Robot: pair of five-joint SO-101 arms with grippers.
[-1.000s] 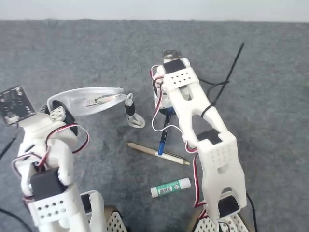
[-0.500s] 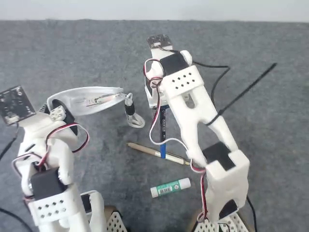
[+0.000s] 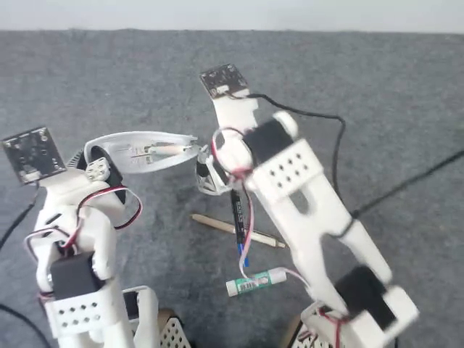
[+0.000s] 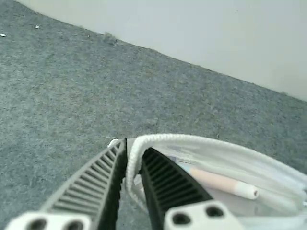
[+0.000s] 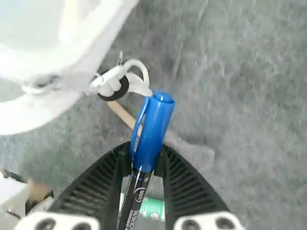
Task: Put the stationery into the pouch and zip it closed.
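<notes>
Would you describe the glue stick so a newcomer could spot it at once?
On the grey table, look near the front edge between the two arm bases. The glue stick lies there, just nearer than the thin wooden pencil; it alone is a stubby white tube with a green label.

pouch point(image 3: 141, 152) clear glossy plastic, woven cloth rim; pen point(image 5: 152, 129) cap smooth shiny blue plastic; pencil point(image 3: 214, 222) matt wood; carpet point(image 3: 109, 80) rough grey felt.
</notes>
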